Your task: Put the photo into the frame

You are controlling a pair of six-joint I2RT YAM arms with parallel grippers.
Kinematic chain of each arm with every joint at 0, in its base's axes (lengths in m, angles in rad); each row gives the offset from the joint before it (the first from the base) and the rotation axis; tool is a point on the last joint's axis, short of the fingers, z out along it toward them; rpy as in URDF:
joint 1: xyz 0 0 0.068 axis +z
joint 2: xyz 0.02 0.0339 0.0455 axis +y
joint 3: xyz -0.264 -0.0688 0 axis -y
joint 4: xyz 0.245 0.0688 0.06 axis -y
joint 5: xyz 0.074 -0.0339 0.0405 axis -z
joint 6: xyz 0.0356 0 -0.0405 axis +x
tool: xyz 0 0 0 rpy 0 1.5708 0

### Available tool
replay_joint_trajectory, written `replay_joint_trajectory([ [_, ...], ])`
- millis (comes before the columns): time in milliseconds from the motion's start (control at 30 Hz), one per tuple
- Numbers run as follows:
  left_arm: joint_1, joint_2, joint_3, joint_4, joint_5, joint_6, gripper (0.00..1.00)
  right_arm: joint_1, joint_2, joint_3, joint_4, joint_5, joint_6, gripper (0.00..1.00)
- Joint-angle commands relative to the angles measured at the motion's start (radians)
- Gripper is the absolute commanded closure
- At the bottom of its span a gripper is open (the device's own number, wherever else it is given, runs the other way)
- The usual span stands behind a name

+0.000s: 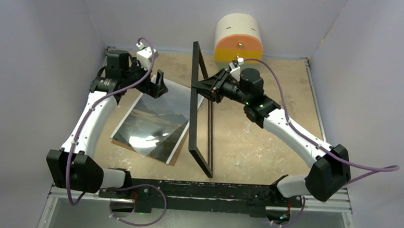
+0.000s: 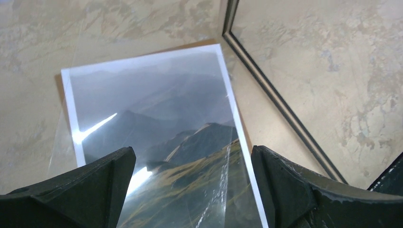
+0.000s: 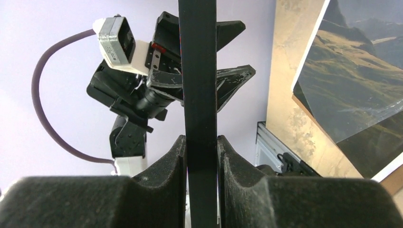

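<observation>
I have the right gripper (image 1: 201,88) closed narrow on one rail of the large thin black rectangular picture frame (image 1: 193,119). In the right wrist view the rail (image 3: 198,71) runs straight up between the two pads (image 3: 201,147). The frame stands upright on its edge at mid-table. The large glossy rectangular mountain photo with a thin white border (image 1: 155,119) lies flat, picture side up, just left of the frame. My left gripper (image 1: 157,86) hangs above the photo's far end, jaws spread wide and holding nothing. From that wrist the print (image 2: 157,123) shows below and between the fingers (image 2: 109,180), with the frame's bottom rail (image 2: 280,104) just beside it.
</observation>
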Motion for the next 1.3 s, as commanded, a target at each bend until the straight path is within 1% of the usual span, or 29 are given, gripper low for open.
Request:
replay_joint_trajectory([
  [0, -0.092, -0.020, 0.078, 0.073, -0.039, -0.069, 0.00, -0.053, -0.055, -0.113, 0.189, -0.134, 0.111, 1.00],
  [67, -0.148, -0.002, 0.111, 0.083, -0.066, -0.085, 0.00, -0.072, -0.065, -0.145, 0.202, -0.176, 0.108, 1.00],
  [100, -0.177, 0.011, 0.129, 0.086, -0.080, -0.091, 0.00, -0.080, -0.067, -0.155, 0.201, -0.198, 0.102, 0.96],
  [167, -0.236, 0.037, 0.166, 0.094, -0.108, -0.098, 0.00, -0.102, -0.076, -0.168, 0.179, -0.234, 0.078, 0.84],
  [300, -0.364, 0.103, 0.254, 0.106, -0.173, -0.100, 0.00, -0.159, -0.111, -0.169, 0.052, -0.270, -0.018, 0.58],
  [433, -0.448, 0.179, 0.335, 0.105, -0.219, -0.102, 0.00, -0.225, -0.151, -0.141, -0.077, -0.302, -0.110, 0.41],
  [533, -0.488, 0.231, 0.378, 0.100, -0.237, -0.096, 0.00, -0.265, -0.156, -0.086, -0.169, -0.348, -0.177, 0.35],
  [733, -0.529, 0.317, 0.454, 0.078, -0.265, -0.080, 0.00, -0.325, -0.151, 0.035, -0.407, -0.367, -0.329, 0.31],
  [867, -0.530, 0.331, 0.445, 0.082, -0.271, -0.064, 0.00, -0.371, -0.163, 0.080, -0.530, -0.369, -0.417, 0.31],
  [967, -0.530, 0.337, 0.434, 0.091, -0.275, -0.057, 0.00, -0.396, -0.169, 0.098, -0.579, -0.375, -0.455, 0.31],
  [1067, -0.530, 0.343, 0.422, 0.096, -0.293, -0.040, 0.00, -0.407, -0.166, 0.116, -0.612, -0.383, -0.481, 0.32],
  [1133, -0.530, 0.350, 0.408, 0.095, -0.312, -0.022, 0.00, -0.412, -0.160, 0.141, -0.640, -0.380, -0.502, 0.34],
  [1200, -0.530, 0.350, 0.380, 0.098, -0.337, -0.002, 0.00, -0.418, -0.152, 0.193, -0.709, -0.340, -0.553, 0.38],
  [1267, -0.529, 0.345, 0.333, 0.116, -0.378, 0.020, 0.00, -0.420, -0.146, 0.259, -0.802, -0.275, -0.626, 0.39],
])
